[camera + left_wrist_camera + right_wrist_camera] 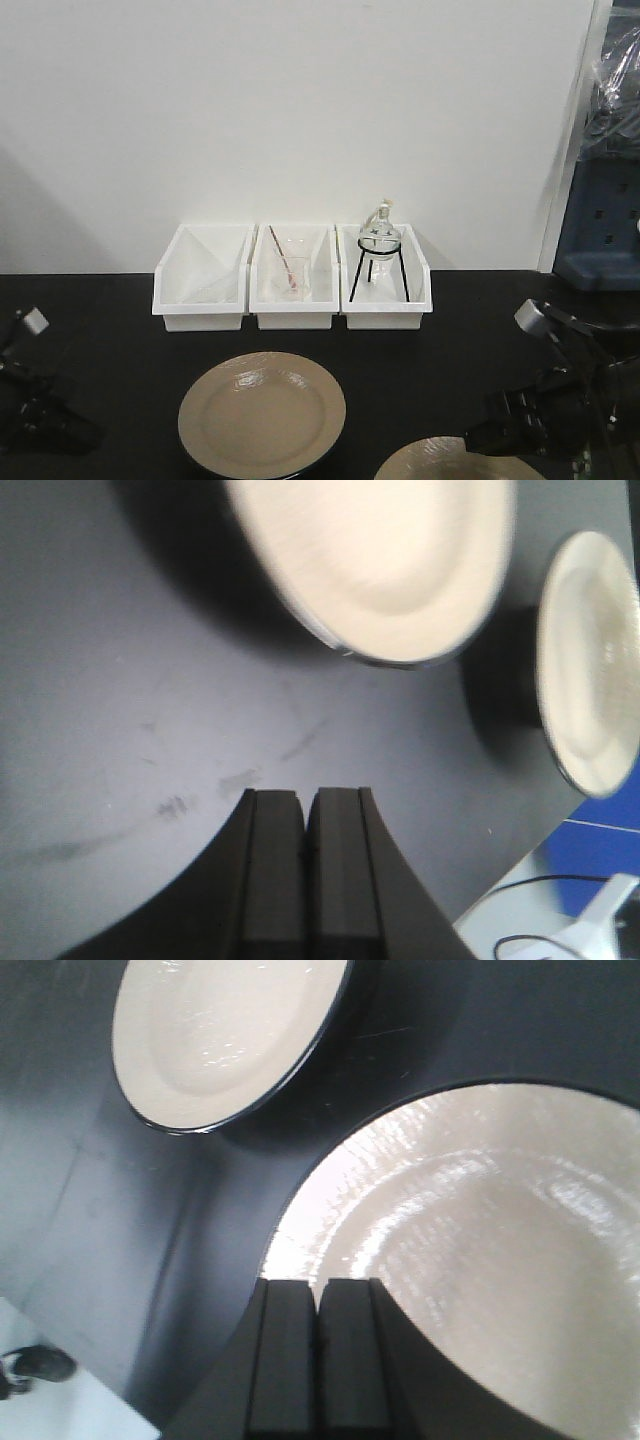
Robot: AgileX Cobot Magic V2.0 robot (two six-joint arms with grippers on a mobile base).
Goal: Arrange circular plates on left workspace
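Tan right-hand plate (480, 1260) lies just ahead of the clenched, empty right gripper (320, 1286); the left gripper (305, 796), also clenched, sits farther off.

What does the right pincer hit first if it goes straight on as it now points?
Most likely the near plate, at its rim just ahead of the shut right pincer; height above it is unclear. Beyond it lies the second plate.
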